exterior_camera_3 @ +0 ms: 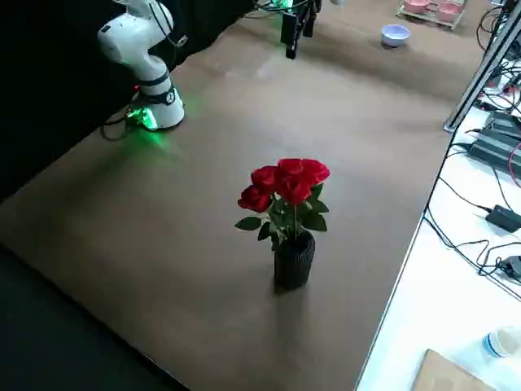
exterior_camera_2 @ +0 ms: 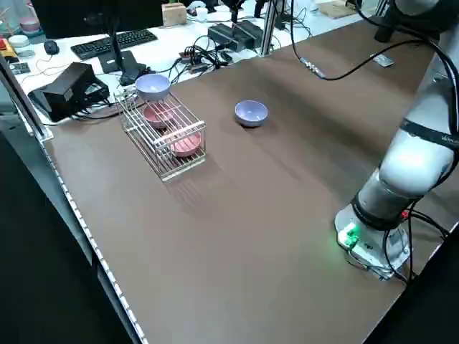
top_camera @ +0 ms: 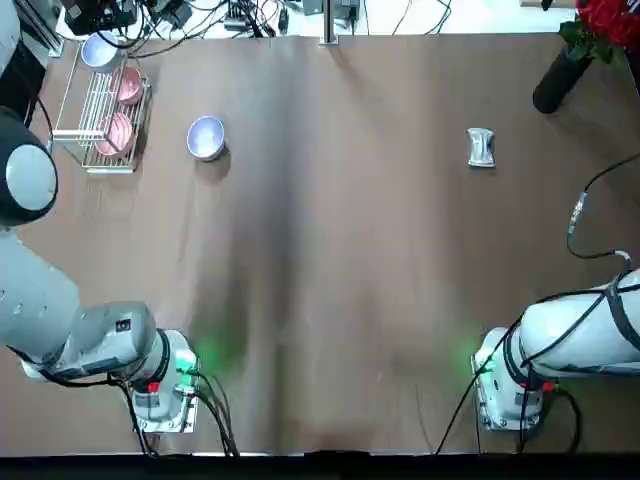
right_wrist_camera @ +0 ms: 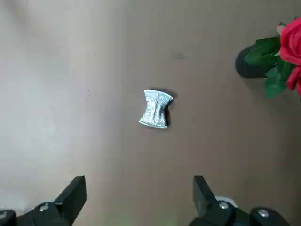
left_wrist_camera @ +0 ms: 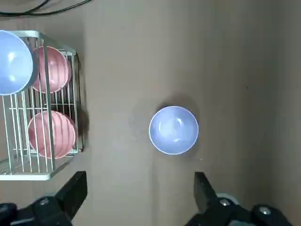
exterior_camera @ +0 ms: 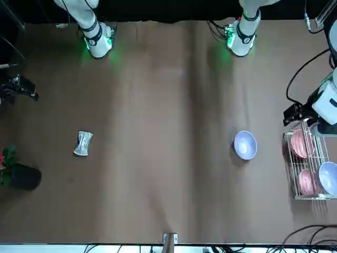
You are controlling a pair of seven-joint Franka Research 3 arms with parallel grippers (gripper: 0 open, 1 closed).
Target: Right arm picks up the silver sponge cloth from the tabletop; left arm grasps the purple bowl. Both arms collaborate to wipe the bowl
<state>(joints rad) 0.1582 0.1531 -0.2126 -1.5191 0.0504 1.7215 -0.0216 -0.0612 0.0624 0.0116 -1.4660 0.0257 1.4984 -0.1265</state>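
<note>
The purple bowl (top_camera: 205, 137) stands upright on the brown table, far left of centre, beside a wire rack; it also shows as the purple bowl (left_wrist_camera: 173, 130) in the left wrist view. The silver sponge cloth (top_camera: 481, 147) lies flat at the far right, seen too as the silver sponge cloth (right_wrist_camera: 155, 108). My left gripper (left_wrist_camera: 138, 193) hovers high over the bowl, open and empty. High above the cloth my right gripper (right_wrist_camera: 137, 193) is likewise open with nothing in it. Both arms' bases stand at the near edge.
A wire rack (top_camera: 78, 128) at the far left holds two pink dishes and another bluish bowl. A dark vase of red roses (top_camera: 560, 78) stands at the far right corner. Cables and gear lie beyond the far edge.
</note>
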